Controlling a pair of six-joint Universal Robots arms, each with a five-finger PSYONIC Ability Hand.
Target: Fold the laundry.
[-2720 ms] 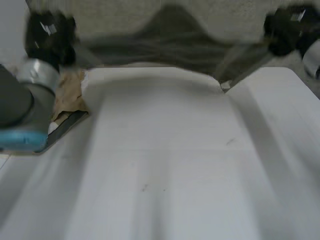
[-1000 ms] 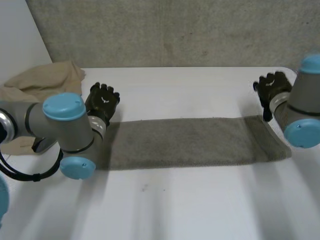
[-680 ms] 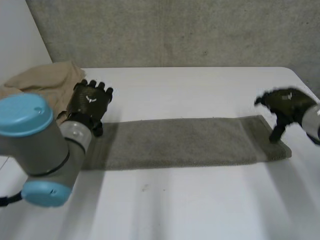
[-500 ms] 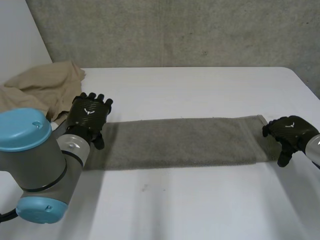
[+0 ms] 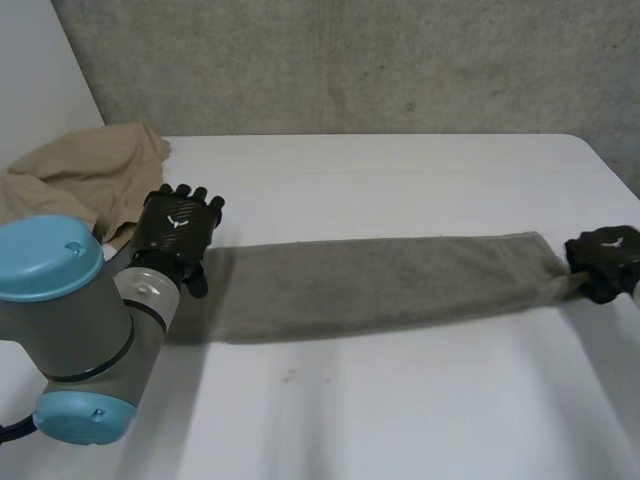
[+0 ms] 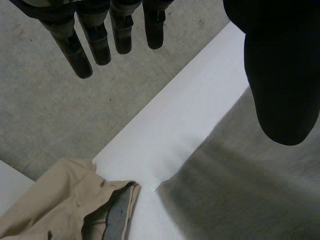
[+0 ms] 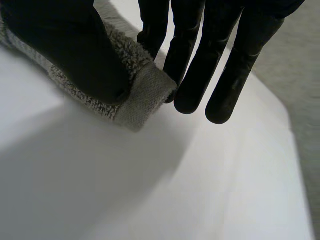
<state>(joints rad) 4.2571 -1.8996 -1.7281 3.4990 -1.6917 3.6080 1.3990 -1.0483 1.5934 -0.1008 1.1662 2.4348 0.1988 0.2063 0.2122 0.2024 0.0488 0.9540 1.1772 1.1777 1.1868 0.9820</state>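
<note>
No legible text or numbers; small white emblem on left hand back, unreadable.

- Towel: one, grey, lying in a long strip.
- Beige garment: one, heaped at the table's far corner.
- Table: one, white.
- Robot hands: two, both black, namely the left robot hand and the right robot hand.
- Left arm: one, grey.
- Caps on it: two, light blue.
</note>
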